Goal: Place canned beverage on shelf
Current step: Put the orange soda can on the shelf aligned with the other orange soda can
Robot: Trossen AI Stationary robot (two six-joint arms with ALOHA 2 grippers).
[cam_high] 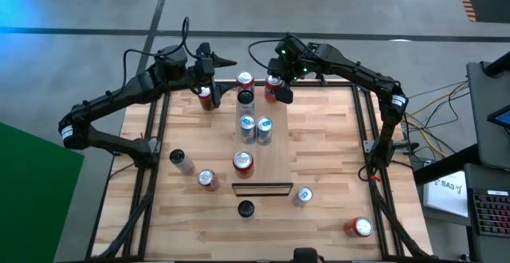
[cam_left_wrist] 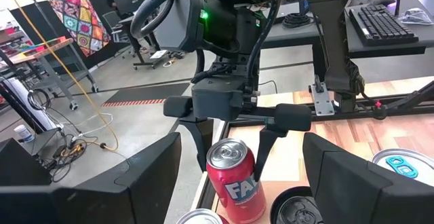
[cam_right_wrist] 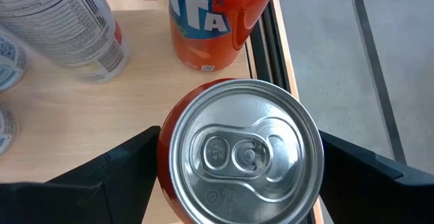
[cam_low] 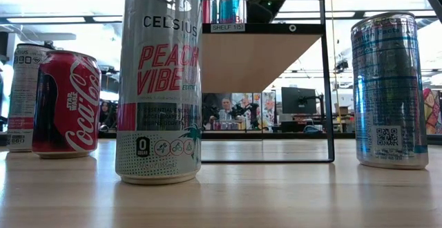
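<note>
The shelf is a raised light board running down the table's middle, and several cans stand on it. At its far end an upright red can sits between the fingers of my open right gripper. Its base is hidden. An orange Fanta can stands just left of it. My left gripper hangs open and holds nothing above the far left of the table. It points toward the right gripper. My right gripper comes slanting down from the table's far right, one finger on each side of the red can's upper wall. I cannot tell whether the fingers touch the can.
Loose cans stand or lie on the near half of the table: a Celsius can, a Coca-Cola can and a silver-blue one. Another red can stands under the left arm. Black frame rails edge the table.
</note>
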